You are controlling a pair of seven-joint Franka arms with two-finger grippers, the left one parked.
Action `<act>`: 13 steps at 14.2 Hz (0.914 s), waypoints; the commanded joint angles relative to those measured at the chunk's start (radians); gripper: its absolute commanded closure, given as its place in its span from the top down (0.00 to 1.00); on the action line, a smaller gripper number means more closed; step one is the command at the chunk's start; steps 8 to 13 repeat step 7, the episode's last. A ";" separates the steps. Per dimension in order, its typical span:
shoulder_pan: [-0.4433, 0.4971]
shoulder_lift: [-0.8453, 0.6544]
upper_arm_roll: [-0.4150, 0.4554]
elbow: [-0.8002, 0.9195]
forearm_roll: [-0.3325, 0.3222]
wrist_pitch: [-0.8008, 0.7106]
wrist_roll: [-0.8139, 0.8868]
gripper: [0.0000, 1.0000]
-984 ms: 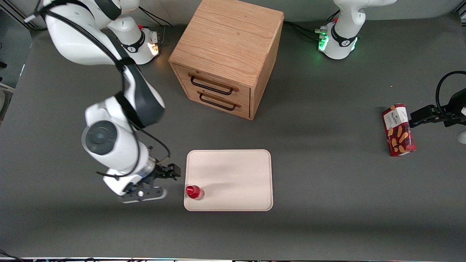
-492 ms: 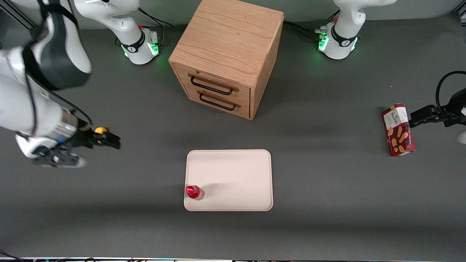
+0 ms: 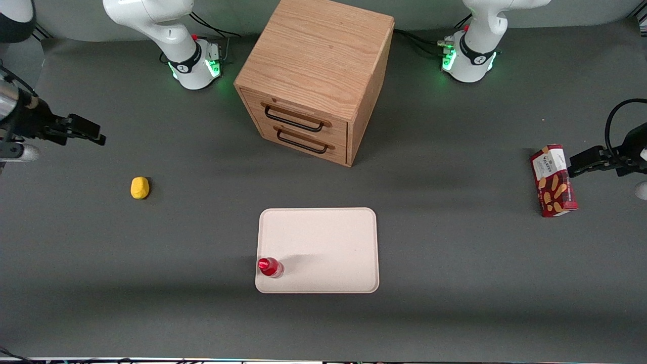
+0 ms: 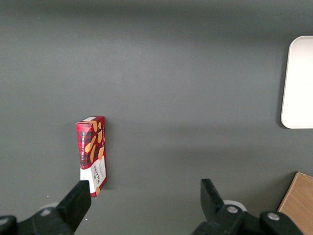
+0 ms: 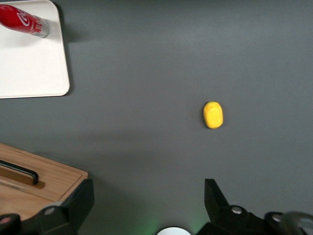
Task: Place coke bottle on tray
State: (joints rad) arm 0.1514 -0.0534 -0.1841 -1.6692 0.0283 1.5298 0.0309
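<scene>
The coke bottle [image 3: 270,267], small and red with a red cap, stands upright on the cream tray [image 3: 323,242], at the tray's corner nearest the front camera toward the working arm's end. It also shows in the right wrist view [image 5: 22,21] on the tray [image 5: 34,68]. My gripper [image 3: 93,134] is open and empty, raised high at the working arm's end of the table, well away from the tray and farther from the front camera than it. Its fingers [image 5: 78,203] stand wide apart with nothing between them.
A small yellow object [image 3: 140,187] lies on the table between my gripper and the tray; it shows in the right wrist view [image 5: 213,115]. A wooden two-drawer cabinet [image 3: 316,81] stands farther back. A red snack box [image 3: 553,181] lies toward the parked arm's end.
My gripper has pulled away from beside the tray, rising and moving toward the working arm's end of the table. The yellow object it had covered is now uncovered. The bottle stays on the tray.
</scene>
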 commanded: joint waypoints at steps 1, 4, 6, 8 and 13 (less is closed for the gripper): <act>0.008 0.052 -0.006 0.040 -0.031 0.004 -0.020 1.00; 0.011 0.081 -0.005 0.055 -0.068 0.015 -0.020 1.00; 0.010 0.092 -0.003 0.069 -0.067 0.015 -0.020 1.00; 0.011 0.092 -0.002 0.075 -0.065 0.015 -0.020 1.00; 0.011 0.092 -0.002 0.075 -0.065 0.015 -0.020 1.00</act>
